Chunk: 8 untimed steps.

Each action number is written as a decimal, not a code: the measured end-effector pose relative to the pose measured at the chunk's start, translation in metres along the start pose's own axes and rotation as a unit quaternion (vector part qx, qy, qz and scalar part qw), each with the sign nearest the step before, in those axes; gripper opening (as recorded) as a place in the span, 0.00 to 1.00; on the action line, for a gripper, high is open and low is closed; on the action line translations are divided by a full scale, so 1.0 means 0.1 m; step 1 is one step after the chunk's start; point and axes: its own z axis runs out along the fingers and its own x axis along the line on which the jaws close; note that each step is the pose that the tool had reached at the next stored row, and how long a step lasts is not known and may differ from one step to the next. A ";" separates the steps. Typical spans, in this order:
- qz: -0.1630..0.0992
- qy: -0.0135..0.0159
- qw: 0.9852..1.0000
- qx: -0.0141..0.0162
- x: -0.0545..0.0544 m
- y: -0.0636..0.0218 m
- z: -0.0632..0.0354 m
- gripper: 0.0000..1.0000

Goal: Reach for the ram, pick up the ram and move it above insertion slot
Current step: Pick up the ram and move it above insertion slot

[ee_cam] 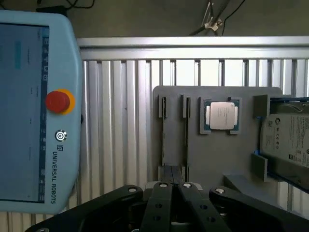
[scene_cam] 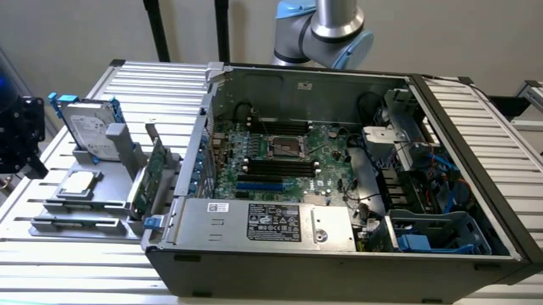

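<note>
My gripper [ee_cam: 174, 178] hangs above the near end of a grey holder plate [ee_cam: 219, 159], its two black fingers pressed together with nothing between them. Two narrow slots run along the plate just beyond the fingertips. A thin dark strip [ee_cam: 186, 140], seen edge-on in one slot, looks like the ram; I cannot tell its colour. In the exterior view the holder [scene_cam: 51, 223] lies at the exterior view's left of an open computer case [scene_cam: 339, 267]. The black memory slots [scene_cam: 280, 166] on the green motherboard lie beside the processor socket [scene_cam: 287, 147]. The arm [scene_cam: 327, 28] rises behind the case.
On the holder sit a loose processor [ee_cam: 222, 116], a hard drive [scene_cam: 89, 127] and a tall green card [scene_cam: 154, 178] standing beside the case wall. A teach pendant [ee_cam: 34, 111] with a red stop button lies close by. A dark device [scene_cam: 21, 136] is at the exterior view's left edge.
</note>
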 end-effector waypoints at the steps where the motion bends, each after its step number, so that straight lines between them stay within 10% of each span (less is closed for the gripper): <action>1: -0.005 0.000 1.000 0.000 0.00 0.001 0.004 0.10; 8: -0.016 0.000 1.000 0.001 -0.08 0.005 0.036 0.17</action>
